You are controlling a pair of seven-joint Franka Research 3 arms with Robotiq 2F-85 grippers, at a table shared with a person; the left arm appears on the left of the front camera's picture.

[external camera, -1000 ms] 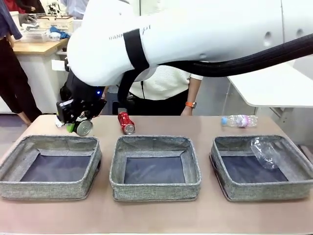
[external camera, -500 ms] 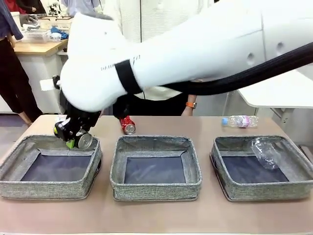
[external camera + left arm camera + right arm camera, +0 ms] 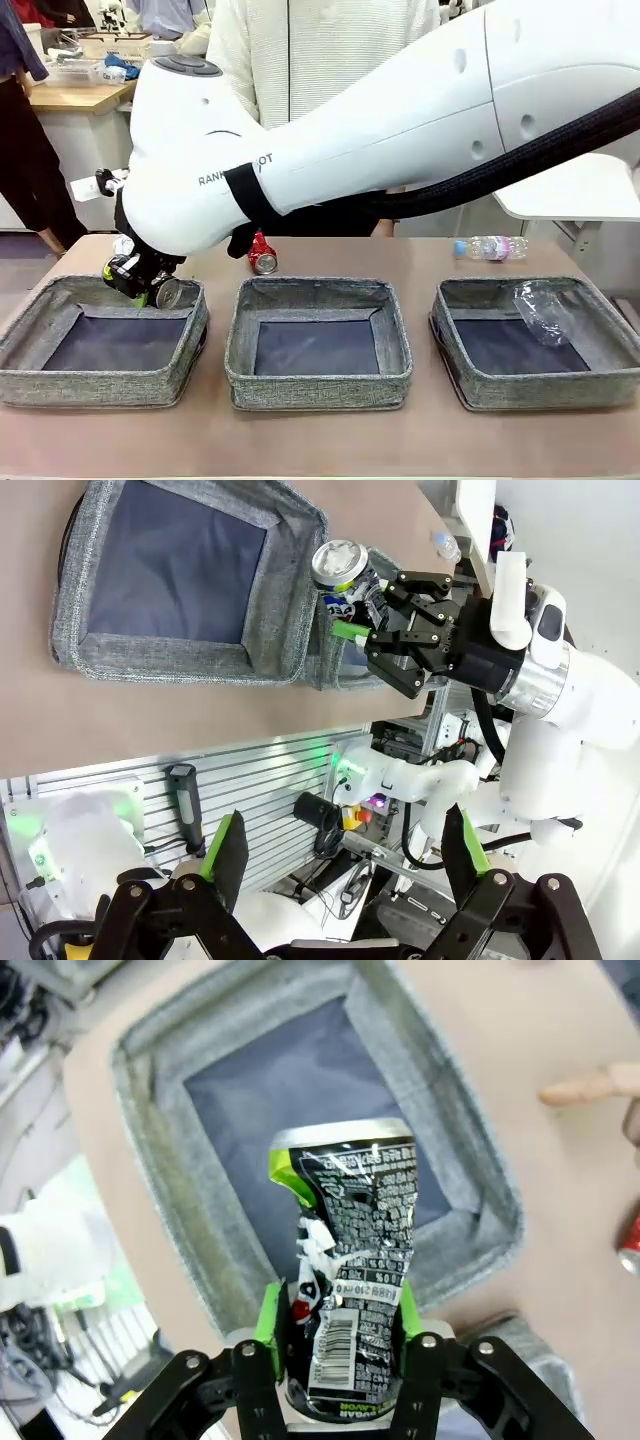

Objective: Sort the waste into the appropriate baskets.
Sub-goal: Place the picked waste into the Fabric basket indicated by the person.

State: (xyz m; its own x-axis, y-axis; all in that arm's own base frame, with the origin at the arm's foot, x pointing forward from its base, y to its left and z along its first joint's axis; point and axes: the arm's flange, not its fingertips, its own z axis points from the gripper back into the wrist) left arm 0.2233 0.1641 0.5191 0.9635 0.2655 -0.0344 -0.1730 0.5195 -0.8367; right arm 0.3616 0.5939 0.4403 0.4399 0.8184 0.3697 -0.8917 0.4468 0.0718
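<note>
The right arm (image 3: 400,110) reaches across the worktop (image 3: 320,445) to the left basket (image 3: 100,385), its bulky white wrist tipped down towards that basket's far rim. The right gripper (image 3: 153,290) hangs just above the rim, near the left basket's far right corner, with its fingers clamped on the crushed dark can (image 3: 170,292). In the right wrist view the can (image 3: 350,1220) stands lengthwise between the green pads (image 3: 268,1310), its top end aimed at the left basket's dark bottom. A person's fingertip (image 3: 590,1088) shows beyond the basket's far wall.

The left gripper (image 3: 345,865) is held well apart from the left basket, its fingers spread wide with nothing between them.

The middle basket (image 3: 318,385) sits just beside the left basket, on its right. The right basket (image 3: 480,390) is farther along the same row and holds a clear plastic bottle (image 3: 540,310) leaning against its far wall. The red can (image 3: 262,255) lies on the worktop just behind the middle basket, near its far left corner. A second bottle (image 3: 490,246) lies well apart from the left basket, on the worktop behind the right basket.
</note>
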